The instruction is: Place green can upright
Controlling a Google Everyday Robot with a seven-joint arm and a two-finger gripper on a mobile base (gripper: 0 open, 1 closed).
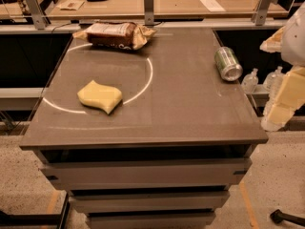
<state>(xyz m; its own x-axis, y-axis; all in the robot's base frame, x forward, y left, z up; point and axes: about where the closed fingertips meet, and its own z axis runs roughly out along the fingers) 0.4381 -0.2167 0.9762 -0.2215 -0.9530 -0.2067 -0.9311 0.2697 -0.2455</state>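
on the table (157, 113), near its right edge, the green can (228, 63) is being shown lying on its side; the gripper (285, 99) is being held beyond that edge, apart, wide open and empty.

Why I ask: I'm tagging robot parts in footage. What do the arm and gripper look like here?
Only a slice shows at the right edge, beside the table. The arm is a rounded white shell. Below it, the gripper looks like blocky, stepped pale-cream segments with flat faces. No cables or markings are visible.
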